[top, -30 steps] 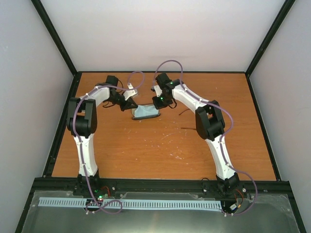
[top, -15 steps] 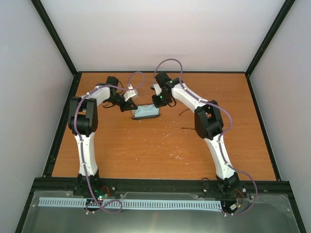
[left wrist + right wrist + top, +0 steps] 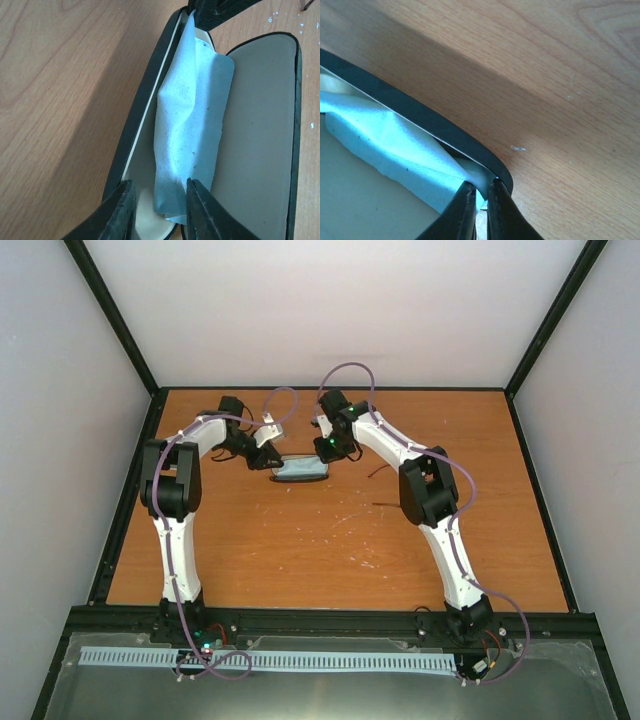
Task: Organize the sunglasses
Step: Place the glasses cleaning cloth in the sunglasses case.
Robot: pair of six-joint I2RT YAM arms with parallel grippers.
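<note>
My left gripper (image 3: 159, 212) has its fingers apart, and the near end of the cloth (image 3: 190, 125) lies between them. My right gripper (image 3: 480, 209) is pinched together on the cloth's far corner, just inside the case rim. The cloth lies crumpled lengthwise in the open case (image 3: 145, 100), over its light lining. The case sits on the table (image 3: 55, 75), between my two wrists. Of the sunglasses (image 3: 377, 472) I make out only two thin brown lines on the table right of the case, beside my right arm. The lenses I cannot make out.
</note>
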